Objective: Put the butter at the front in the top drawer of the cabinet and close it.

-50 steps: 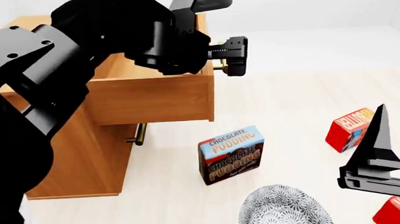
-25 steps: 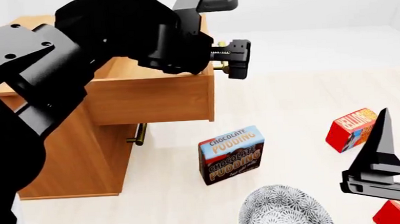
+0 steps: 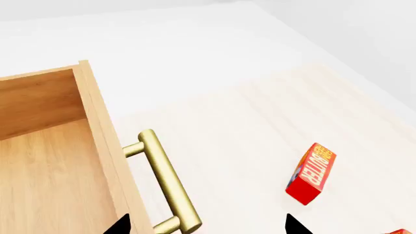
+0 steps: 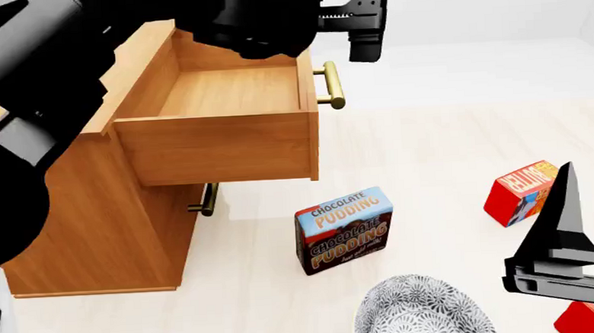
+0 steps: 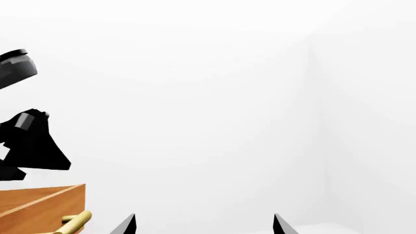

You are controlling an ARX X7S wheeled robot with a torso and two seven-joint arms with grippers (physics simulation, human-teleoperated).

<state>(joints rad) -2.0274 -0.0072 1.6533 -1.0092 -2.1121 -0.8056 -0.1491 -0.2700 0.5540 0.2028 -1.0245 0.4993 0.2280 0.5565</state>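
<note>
The cabinet stands at the left with its top drawer pulled out and empty; the brass handle faces right. My left gripper hangs open above that handle, touching nothing; in the left wrist view its open tips straddle the handle from above. One red butter box lies on the floor at the right. A second one, nearer to me, is partly hidden behind my right gripper. The right gripper is open and points upward, holding nothing.
A chocolate pudding box stands upright on the floor below the open drawer. A patterned grey bowl sits at the bottom edge. The lower drawer's handle shows under the open drawer. A white wall closes the back.
My left gripper has risen from handle height to well above it, and the arm no longer covers the drawer's inside. The right gripper has hardly moved.
</note>
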